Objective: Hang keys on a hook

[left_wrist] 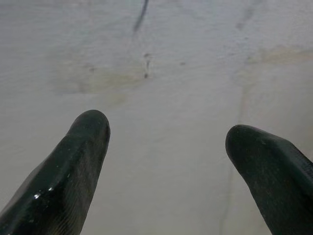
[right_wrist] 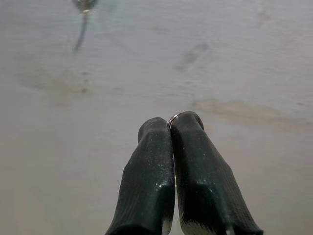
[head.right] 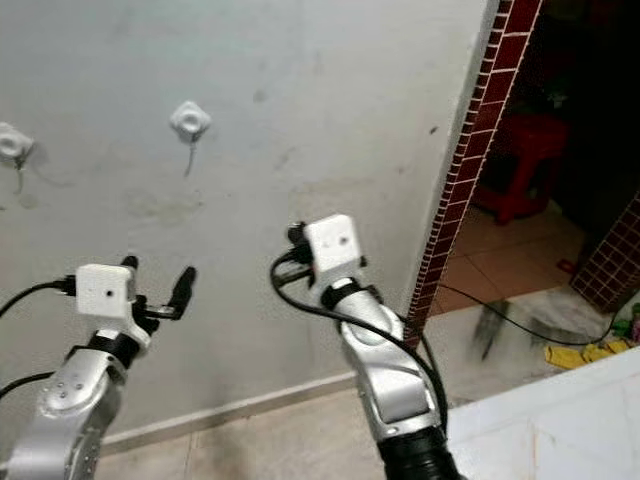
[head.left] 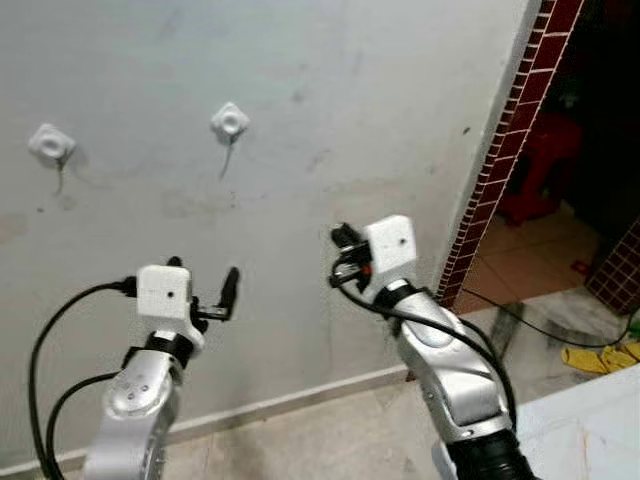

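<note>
Two white hooks are fixed on the grey wall, one (head.left: 230, 122) at upper centre and another (head.left: 50, 143) further left. My right gripper (head.left: 343, 237) is raised toward the wall, below and to the right of the centre hook. Its fingers (right_wrist: 195, 161) are shut, and a thin sliver of a metal key ring (right_wrist: 172, 119) shows pinched at the tips. The rest of the keys is hidden. The centre hook's base (right_wrist: 84, 5) sits well above the fingertips in the right wrist view. My left gripper (head.left: 205, 275) is held up lower left, open, with nothing between its fingers (left_wrist: 83, 161).
A red tiled wall edge (head.left: 510, 130) ends the wall on the right, with a doorway beyond it. A red stool (head.left: 540, 165) stands inside. A yellow cloth (head.left: 600, 357) and a cable lie on the floor. A white surface (head.left: 590, 430) is at lower right.
</note>
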Available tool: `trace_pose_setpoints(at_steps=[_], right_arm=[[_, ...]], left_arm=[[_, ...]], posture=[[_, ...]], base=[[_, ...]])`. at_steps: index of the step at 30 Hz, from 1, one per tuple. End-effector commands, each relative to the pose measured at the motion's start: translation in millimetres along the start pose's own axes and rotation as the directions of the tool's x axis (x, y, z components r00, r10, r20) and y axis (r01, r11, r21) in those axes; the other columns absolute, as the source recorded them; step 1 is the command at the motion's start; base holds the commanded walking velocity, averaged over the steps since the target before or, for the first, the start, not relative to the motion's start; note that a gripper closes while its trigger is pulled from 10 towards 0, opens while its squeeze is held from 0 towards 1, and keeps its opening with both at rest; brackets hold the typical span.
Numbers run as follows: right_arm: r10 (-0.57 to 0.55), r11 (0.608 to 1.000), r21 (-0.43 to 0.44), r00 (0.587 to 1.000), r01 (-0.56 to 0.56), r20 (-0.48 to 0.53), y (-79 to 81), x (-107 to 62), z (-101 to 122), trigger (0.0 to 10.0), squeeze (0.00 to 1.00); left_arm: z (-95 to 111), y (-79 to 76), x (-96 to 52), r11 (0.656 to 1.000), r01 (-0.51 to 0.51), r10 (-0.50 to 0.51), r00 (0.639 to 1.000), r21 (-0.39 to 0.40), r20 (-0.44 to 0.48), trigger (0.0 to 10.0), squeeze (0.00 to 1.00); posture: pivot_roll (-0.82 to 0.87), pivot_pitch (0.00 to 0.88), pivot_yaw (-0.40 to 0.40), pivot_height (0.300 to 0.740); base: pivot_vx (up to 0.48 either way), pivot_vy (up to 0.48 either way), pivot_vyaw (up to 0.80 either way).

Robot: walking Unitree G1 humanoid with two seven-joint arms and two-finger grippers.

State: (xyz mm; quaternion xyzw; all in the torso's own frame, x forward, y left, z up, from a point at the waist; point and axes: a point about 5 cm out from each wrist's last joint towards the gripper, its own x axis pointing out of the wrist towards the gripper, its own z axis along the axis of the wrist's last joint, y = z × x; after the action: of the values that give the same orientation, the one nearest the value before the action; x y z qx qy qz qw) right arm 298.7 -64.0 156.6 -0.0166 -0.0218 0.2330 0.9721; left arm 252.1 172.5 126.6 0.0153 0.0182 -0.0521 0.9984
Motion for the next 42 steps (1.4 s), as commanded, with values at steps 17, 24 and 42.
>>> trace_pose_setpoints(at_steps=[17,24,42], right_arm=[[0.046,0.999,-0.002,0.998,-0.046,0.043,12.0,4.7,9.0,10.0,0.0],[0.043,0.999,0.004,0.998,-0.043,0.046,11.7,5.0,9.6,10.0,0.0],[0.056,0.998,-0.002,0.997,-0.056,0.06,13.1,4.9,11.2,10.0,0.0]], left_arm=[[1.5,13.7,1.7,0.995,-0.092,0.092,0.996,0.045,-0.007,10.0,0.0],[2.5,10.2,1.7,0.998,-0.055,0.055,0.998,0.041,0.0,10.0,0.0],[3.3,6.8,1.3,0.999,-0.023,0.023,1.0,0.034,0.009,10.0,0.0]], posture=[[0.15,0.001,0.027,0.74],[0.15,0.001,0.026,0.74],[0.15,0.0,0.027,0.74]], base=[[0.0,0.0,0.26],[0.0,0.0,0.62],[0.128,0.014,0.0]])
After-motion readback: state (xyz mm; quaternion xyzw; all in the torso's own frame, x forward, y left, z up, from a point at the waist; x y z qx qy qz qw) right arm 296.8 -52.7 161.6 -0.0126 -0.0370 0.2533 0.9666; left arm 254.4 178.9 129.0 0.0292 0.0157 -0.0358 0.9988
